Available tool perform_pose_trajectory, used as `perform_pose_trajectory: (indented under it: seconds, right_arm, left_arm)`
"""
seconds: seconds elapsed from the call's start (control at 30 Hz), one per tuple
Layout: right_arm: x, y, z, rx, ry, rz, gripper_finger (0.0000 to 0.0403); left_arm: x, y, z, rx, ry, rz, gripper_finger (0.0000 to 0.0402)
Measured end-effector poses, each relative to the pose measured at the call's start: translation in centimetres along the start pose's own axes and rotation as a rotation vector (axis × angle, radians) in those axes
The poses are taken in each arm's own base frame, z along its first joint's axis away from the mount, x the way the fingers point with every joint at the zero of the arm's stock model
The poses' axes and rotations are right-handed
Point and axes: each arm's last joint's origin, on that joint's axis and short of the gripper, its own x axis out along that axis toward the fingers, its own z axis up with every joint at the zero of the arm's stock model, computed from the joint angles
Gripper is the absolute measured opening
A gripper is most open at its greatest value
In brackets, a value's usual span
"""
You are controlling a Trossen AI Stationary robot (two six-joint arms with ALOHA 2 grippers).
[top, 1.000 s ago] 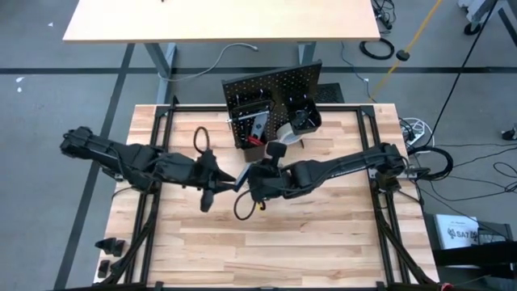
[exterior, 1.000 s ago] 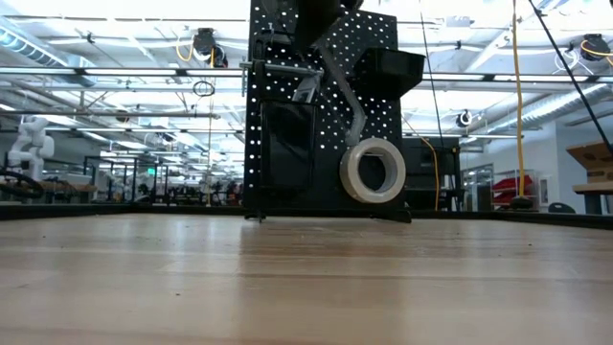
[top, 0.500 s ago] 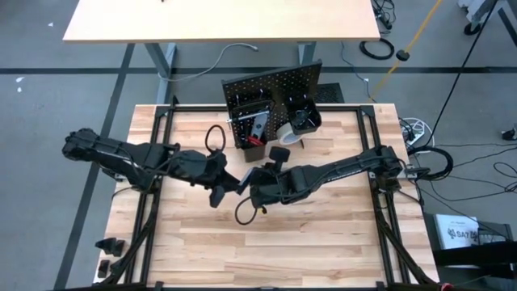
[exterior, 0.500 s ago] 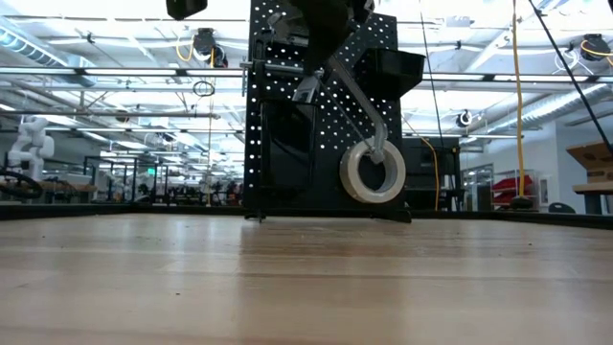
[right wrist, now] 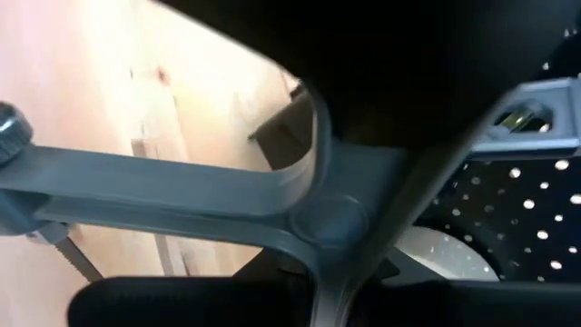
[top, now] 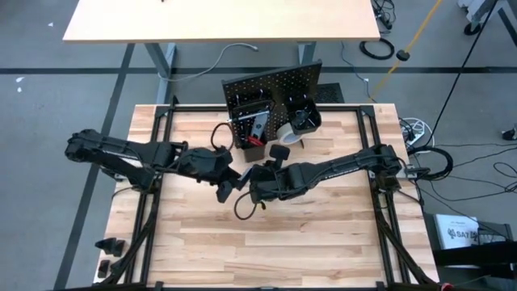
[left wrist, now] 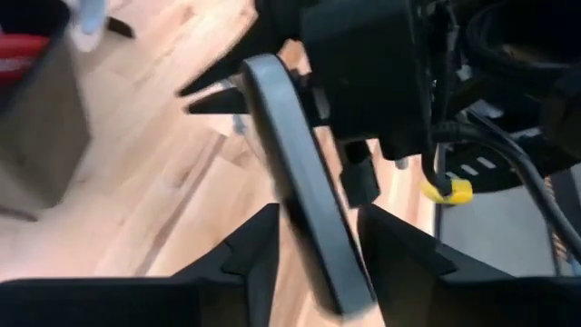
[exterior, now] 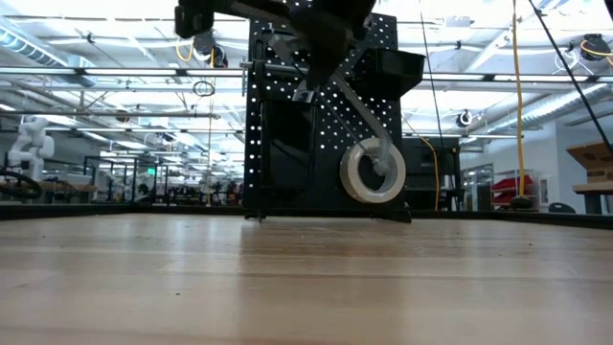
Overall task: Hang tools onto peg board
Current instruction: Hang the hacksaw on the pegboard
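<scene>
You are in a robotics lab in a large industrial hall: beyond the butcher-block table (exterior: 306,278) run ceiling pipes and strip lights (exterior: 96,77), far benches, a white robot arm (exterior: 27,144) at far left, cardboard boxes (exterior: 589,158) right.

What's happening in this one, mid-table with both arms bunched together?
Both arms meet above the table in front of the peg board. The right gripper is shut on the grey hacksaw, holding it off the tabletop, and the left gripper is at the hacksaw's frame. The hacksaw is not on a hook yet. A white tape roll sits low at the board's front.
</scene>
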Motion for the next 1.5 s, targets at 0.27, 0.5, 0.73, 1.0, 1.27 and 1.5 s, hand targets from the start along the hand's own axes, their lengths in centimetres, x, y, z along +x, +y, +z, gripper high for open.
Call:
perform_pose_trajectory:
  seconds: [0.27, 0.5, 0.73, 1.0, 1.27, 1.5]
  right_arm:
    - [-0.1, 0.0, 0.2, -0.010, -0.013, 0.022, 0.0016]
    - [-0.1, 0.2, 0.6, -0.009, -0.038, 0.063, 0.0016]
    - [0.1, 0.1, 0.5, 0.001, -0.013, 0.108, 0.0016]
    - [0.3, 0.0, 0.1, 0.001, 0.042, 0.165, 0.0016]
    - [0.3, -0.1, 0.0, -0.014, 0.056, 0.199, 0.0016]
    - [0.3, 0.1, -0.1, -0.080, 0.062, 0.234, 0.0055]
  left_arm:
    - [1.1, -0.1, 0.0, -0.004, 0.017, -0.025, 0.0185]
    - [3.0, 0.2, -0.3, -0.021, 0.089, -0.032, 0.0185]
    - [3.2, 0.7, -0.1, -0.022, 0.118, -0.045, 0.0178]
    - [3.2, 1.0, 0.0, -0.029, 0.110, -0.029, 0.0145]
    - [3.2, 1.2, -0.1, -0.031, 0.120, -0.016, 0.0111]
    - [3.2, 1.3, -0.2, 0.009, 0.125, 0.005, 0.0067]
